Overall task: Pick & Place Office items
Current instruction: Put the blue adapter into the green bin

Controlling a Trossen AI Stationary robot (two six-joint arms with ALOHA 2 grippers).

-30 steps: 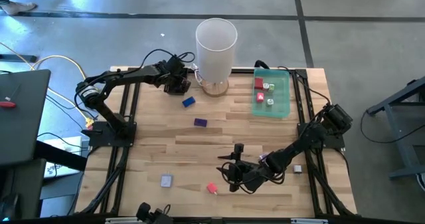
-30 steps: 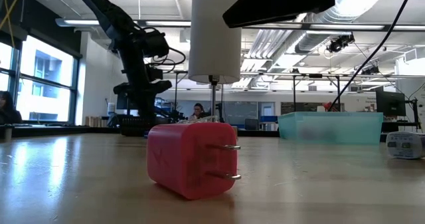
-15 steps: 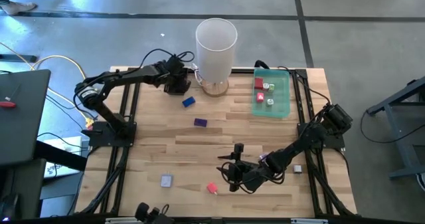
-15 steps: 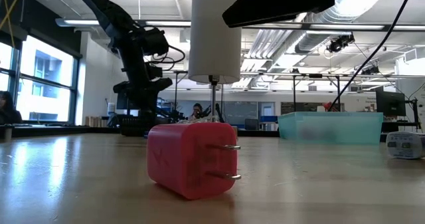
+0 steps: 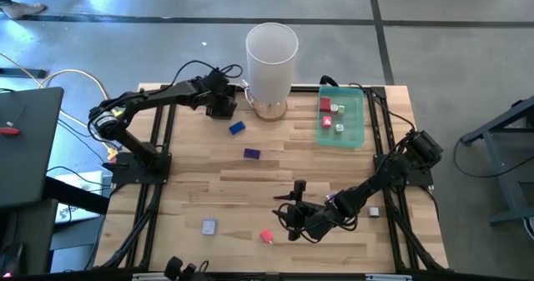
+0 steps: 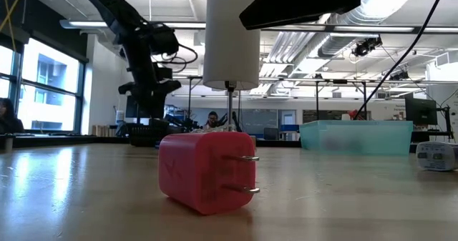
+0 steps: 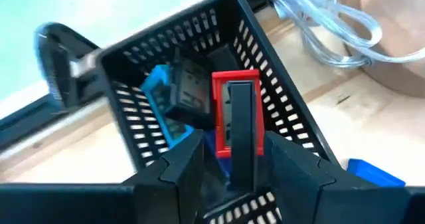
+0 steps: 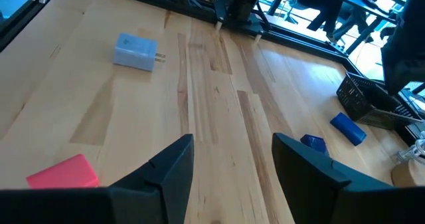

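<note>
**Left pincer over the black mesh basket, right pincer low at the front of the desk**

On the pale wooden desk (image 5: 192, 189), going left to right: at about 7 o'clock lies a small grey-blue plug-in adapter block (image 5: 209, 226), with a pink-red plug block (image 5: 266, 236) just to its right, its two metal prongs plain in the low view (image 6: 206, 171).

The left pincer (image 5: 224, 107) hangs at about 11 o'clock over a small black mesh basket (image 7: 265, 64). Its fingers (image 7: 180, 167) stand spread apart, holding nothing. Inside the basket lie a red-framed black clip (image 7: 234, 114), a black block (image 7: 191, 91) and a light blue piece (image 7: 158, 84).

Nearer the centre, a blue block (image 5: 237, 127) and a purple-blue block (image 5: 251, 153) lie apart on the bare wood. A tall white cylinder (image 5: 271, 56) stands at 12 o'clock on a round wooden base.

The right pincer (image 5: 296, 218) sits low at about 5 o'clock, fingers (image 8: 166, 167) spread, empty.

At 1 o'clock a translucent green tray (image 5: 355, 131) holds red and pale pieces (image 5: 327, 112). A small grey block (image 5: 375, 212) lies at about 4 o'clock.
</note>
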